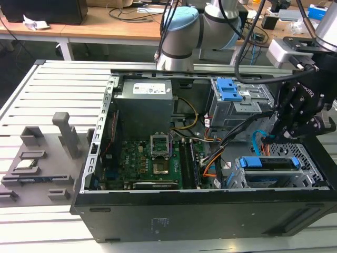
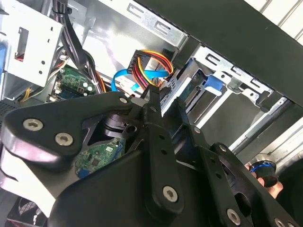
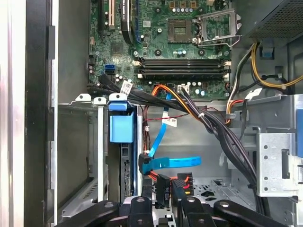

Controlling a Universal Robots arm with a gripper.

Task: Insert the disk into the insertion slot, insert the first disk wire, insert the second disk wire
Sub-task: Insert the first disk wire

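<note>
The open computer case (image 1: 184, 216) lies on its side on a slatted table (image 1: 58, 84). The disk (image 1: 271, 163) sits inside the insertion slot (image 1: 238, 178), in the near corner of the case on the exterior view's right. Its blue carrier lies level with the top of the cage. In the first wrist view the disk (image 3: 121, 128) shows as a blue tab and a dark edge tucked between the metal rails of the slot (image 3: 97, 151).

The gripper (image 1: 278, 136) hangs just beyond the far end of the slot, pointing down into the case. In the first wrist view the gripper (image 3: 164, 204) is right at a black plug (image 3: 163, 187) with red and yellow wires. The plug lies just beside the disk's open end. Whether the gripper is clamped on that plug or loose around it I cannot tell. In the second wrist view the gripper (image 2: 166, 100) is just below a bundle of coloured wires (image 2: 149, 61).

A flat blue cable (image 3: 173, 162) runs across the gap behind the disk, and its angled end lies close to the disk's edge; whether it is plugged in is unclear.

Further to the exterior view's left lie the green motherboard (image 1: 152, 161) and the grey power supply (image 1: 145, 105). A taller grey bay with blue tabs (image 1: 231, 97) stands at the far side. A grey parts tray (image 1: 37, 163) rests on the table outside the case.
</note>
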